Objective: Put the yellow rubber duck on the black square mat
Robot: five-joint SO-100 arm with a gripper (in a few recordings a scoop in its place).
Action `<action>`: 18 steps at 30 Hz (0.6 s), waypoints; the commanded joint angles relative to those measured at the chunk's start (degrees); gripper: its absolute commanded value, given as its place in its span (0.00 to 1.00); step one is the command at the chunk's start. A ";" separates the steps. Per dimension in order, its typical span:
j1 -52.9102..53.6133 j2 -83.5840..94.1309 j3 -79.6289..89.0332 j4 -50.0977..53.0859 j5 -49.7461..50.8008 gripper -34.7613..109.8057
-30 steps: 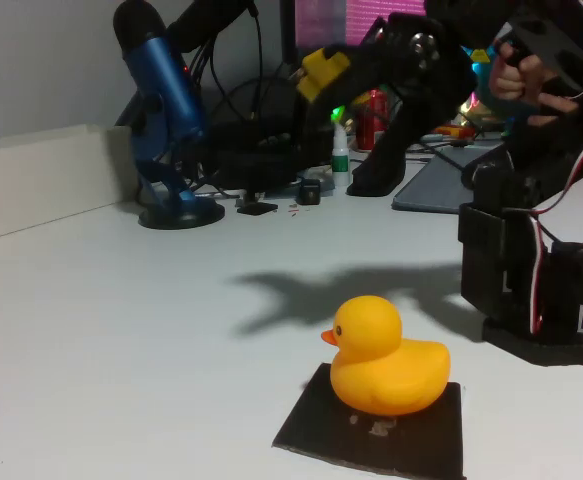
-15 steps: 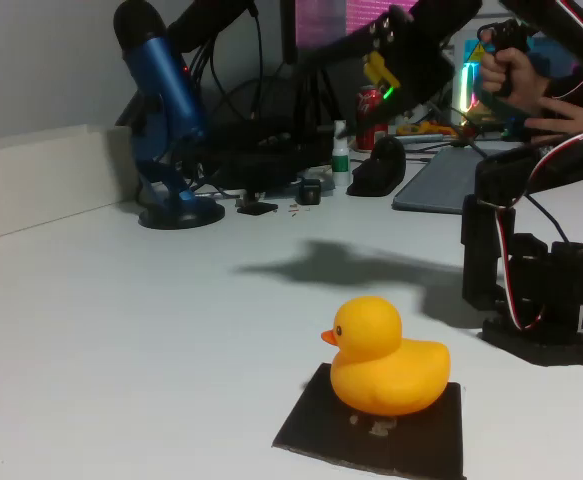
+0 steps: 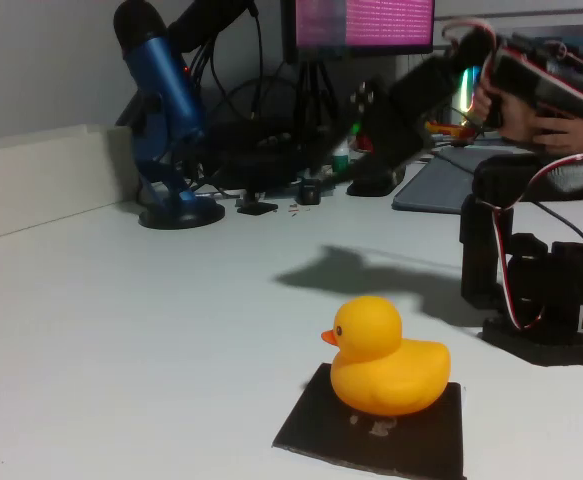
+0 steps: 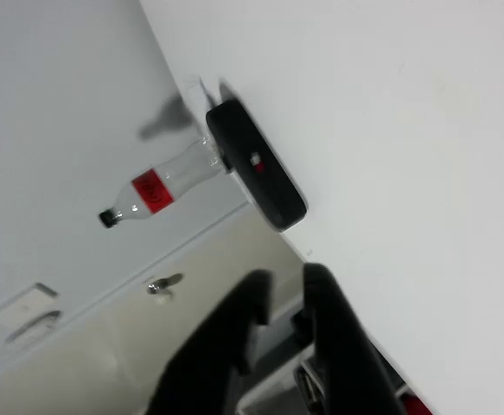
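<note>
Sitting upright on the black square mat (image 3: 371, 428), the yellow rubber duck (image 3: 384, 357) faces left in the fixed view, its orange beak pointing toward the open stretch of white desk (image 3: 121, 330). The duck's body covers the middle of the mat, and a small pale mark shows on the mat just in front of it. Both lie well below and nearer to the camera than the tool (image 3: 371, 105), which is raised high at the back of the scene, blurred and dark, with nothing between its fingers as far as I can see. A soft shadow of the arm falls on the desk between the tool and the duck.

From the wrist view the tool (image 4: 282, 290) shows two black fingers (image 4: 234, 333) standing a little apart with a narrow gap between the tips, gripping nothing. Beyond them in that view there is a dark oval object (image 4: 256, 169) with a tiny red mark at the edge of a white surface, and a clear bottle with a red label (image 4: 152, 192) farther off.

To the right of the duck in the fixed view stands the arm's black base (image 3: 541, 290) with red and white wires and a small square printed marker. Left of the tool, a blue microphone (image 3: 166, 110) stands on a round foot at the back of the desk.
</note>
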 commanded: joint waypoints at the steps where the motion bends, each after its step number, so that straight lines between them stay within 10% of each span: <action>1: 0.62 6.50 6.24 -1.32 -0.70 0.25; 18: 0.62 9.84 13.18 -0.70 -0.79 0.25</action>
